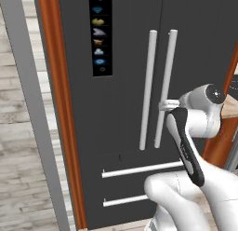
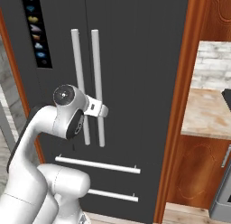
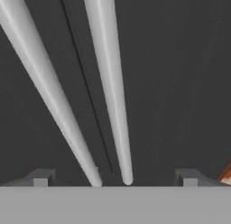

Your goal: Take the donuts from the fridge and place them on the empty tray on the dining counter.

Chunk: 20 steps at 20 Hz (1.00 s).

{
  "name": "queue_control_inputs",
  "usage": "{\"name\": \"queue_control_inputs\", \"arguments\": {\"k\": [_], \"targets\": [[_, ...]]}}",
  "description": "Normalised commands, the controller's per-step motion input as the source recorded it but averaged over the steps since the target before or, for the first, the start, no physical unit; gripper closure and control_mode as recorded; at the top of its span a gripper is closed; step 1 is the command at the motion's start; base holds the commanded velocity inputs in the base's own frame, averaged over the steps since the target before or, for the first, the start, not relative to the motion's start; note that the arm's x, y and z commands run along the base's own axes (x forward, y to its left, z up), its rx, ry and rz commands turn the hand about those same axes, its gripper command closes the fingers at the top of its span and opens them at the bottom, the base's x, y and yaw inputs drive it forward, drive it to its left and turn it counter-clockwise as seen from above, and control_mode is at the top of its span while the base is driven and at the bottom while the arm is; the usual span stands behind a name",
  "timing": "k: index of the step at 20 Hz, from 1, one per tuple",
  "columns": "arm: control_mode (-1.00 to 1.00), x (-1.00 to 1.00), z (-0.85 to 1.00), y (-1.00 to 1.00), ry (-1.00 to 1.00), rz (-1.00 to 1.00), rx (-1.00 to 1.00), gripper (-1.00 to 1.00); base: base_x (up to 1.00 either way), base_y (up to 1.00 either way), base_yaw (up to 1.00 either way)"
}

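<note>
I have the fridge square ahead of me, doors shut, its dark front taking most of both base views. The icon strip sits at the upper middle of the left base view and at the upper left of the right one. Two long white handles run down the centre, side by side with the door seam between them, and two white drawer bars lie across the lower part. My gripper is up close to the handles at about their lower third; in the hand view the fingertips stand far apart at the bottom corners, jaws wide and nothing between them, with both handles tapering down toward the gap. In the right base view the hand reaches just to the right-hand handle; whether it touches, I cannot tell. An orange-brown wood panel frames the fridge on the right, and past it a pale stone-topped bench sits at mid right.
</note>
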Motion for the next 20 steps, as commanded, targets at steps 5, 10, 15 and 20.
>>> {"name": "queue_control_inputs", "arguments": {"k": [5,10,15,20], "targets": [[-1.0,0.85,0.02,-0.06,-0.13,-0.02,0.01,-1.0,0.0,0.0,0.0],[-1.0,0.53,0.15,0.0,-0.26,0.0,0.0,-1.0,0.0,0.0,0.0],[-1.0,0.27,0.22,-0.08,-0.33,0.0,0.0,-1.0,0.0,0.0,0.0],[-1.0,0.08,0.18,-0.21,-0.34,0.0,0.01,-1.0,0.0,0.0,0.0]]}}
